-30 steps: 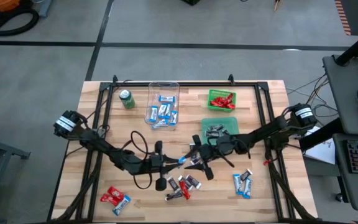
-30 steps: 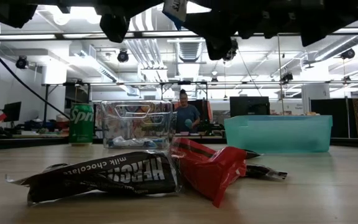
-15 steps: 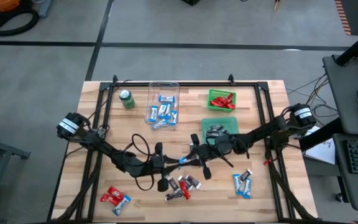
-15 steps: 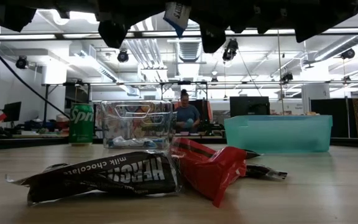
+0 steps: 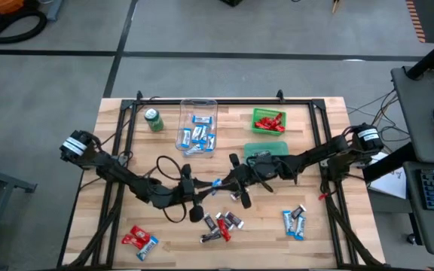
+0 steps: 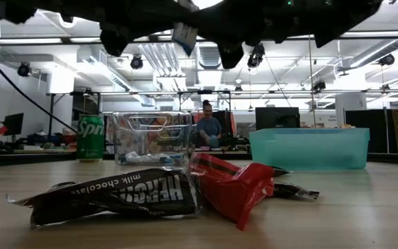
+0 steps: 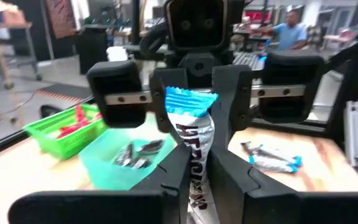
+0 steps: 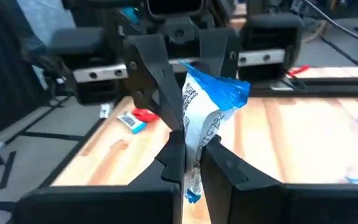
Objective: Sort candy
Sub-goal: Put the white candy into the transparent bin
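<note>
You have both grippers meeting below centre frame in the high view, on one blue-and-white candy bar. The right gripper is pinched tight on one end of the wrapper. The left gripper has its fingers close along the other end; whether it is gripping or letting go, you cannot tell. This reads as a hand-over in mid-air, probably so the bar can go to the arm better placed for its bin.

Containers, upper half of the high view:
- clear bin, centre-left: blue-and-white bars only.
- green basket, to its right: red wrappers.
- teal bin, just below the basket: black-and-silver wrappers.

Loose candy lies unsorted along the lower part of the table, in three small clusters. The green soda can stands upright at upper left, apart from the bins.
</note>
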